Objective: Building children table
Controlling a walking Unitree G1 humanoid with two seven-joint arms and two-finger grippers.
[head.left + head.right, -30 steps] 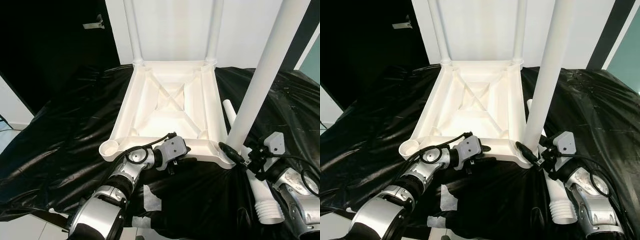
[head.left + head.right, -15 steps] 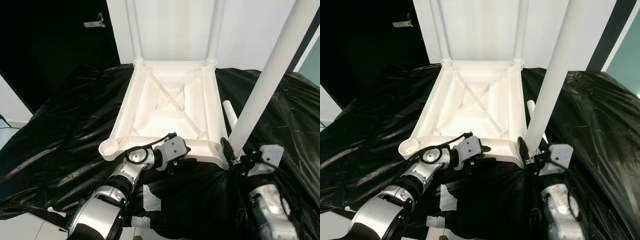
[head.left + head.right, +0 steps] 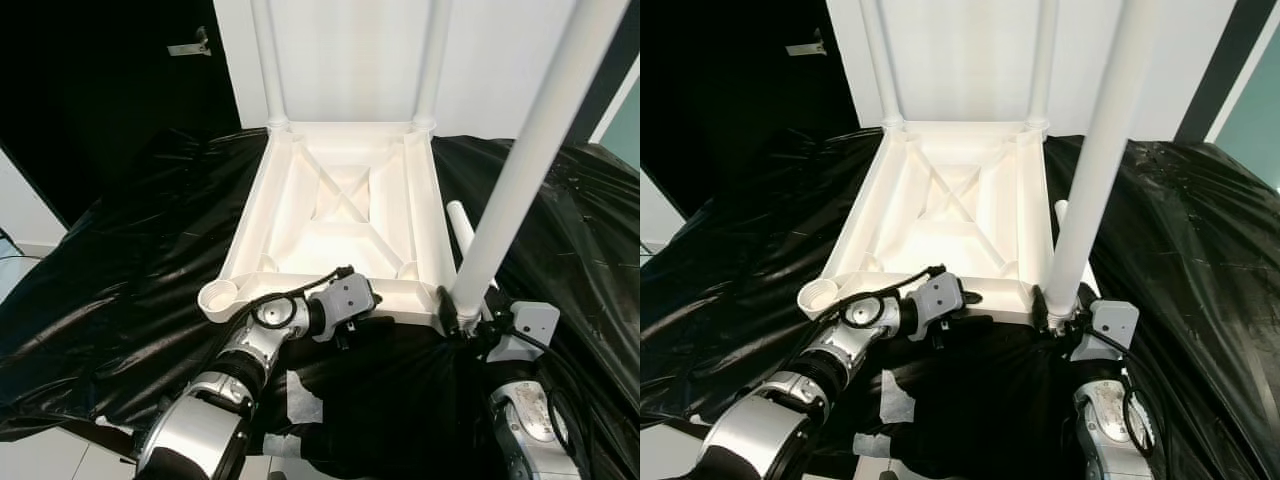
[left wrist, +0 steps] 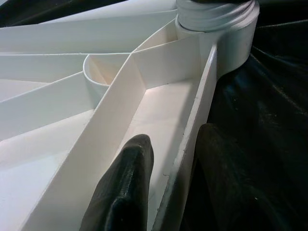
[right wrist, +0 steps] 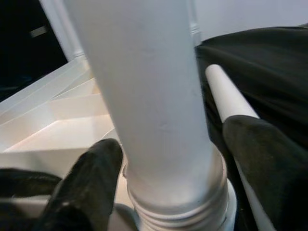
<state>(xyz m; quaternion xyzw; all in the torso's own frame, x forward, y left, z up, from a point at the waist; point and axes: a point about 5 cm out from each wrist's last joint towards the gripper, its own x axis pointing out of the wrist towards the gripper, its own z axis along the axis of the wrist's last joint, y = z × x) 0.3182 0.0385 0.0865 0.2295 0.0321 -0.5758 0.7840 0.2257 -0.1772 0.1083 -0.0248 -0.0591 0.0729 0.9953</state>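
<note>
So the table [image 3: 345, 215] is flipped upside down on a black sheet [image 3: 130, 270], smack in the middle of the head view, ribbed underside facing up. Two legs [image 3: 265, 60] are already standing in the far corners, at about 11 and 1 o'clock from the tabletop's centre. A third leg [image 3: 520, 170] stands in the near right corner, around 5 o'clock, leaning a bit to the right as it goes up. The near left corner socket [image 3: 219, 296], roughly 7 o'clock, has nothing in it. One more leg, the spare [image 3: 462, 225], lies flat on the sheet just beside the table's right edge, at 3 to 4 o'clock.

The right gripper [image 3: 462, 322] is at the base of that third leg, its fingers [image 5: 89, 180] either side of the leg right above the threaded end. In the wrist view one finger touches the leg and the other seems to sit slightly off it, so honestly can't tell if it's really clamping or just loosely around it.

The left gripper [image 3: 372, 322] is on the near rim at 6 o'clock, fingers [image 4: 127, 185] open astride the rim wall, one inside the tray and one outside.

Behind it all there's a white wall [image 3: 350, 50], with a dark door [image 3: 100, 80] off at 10 o'clock.
</note>
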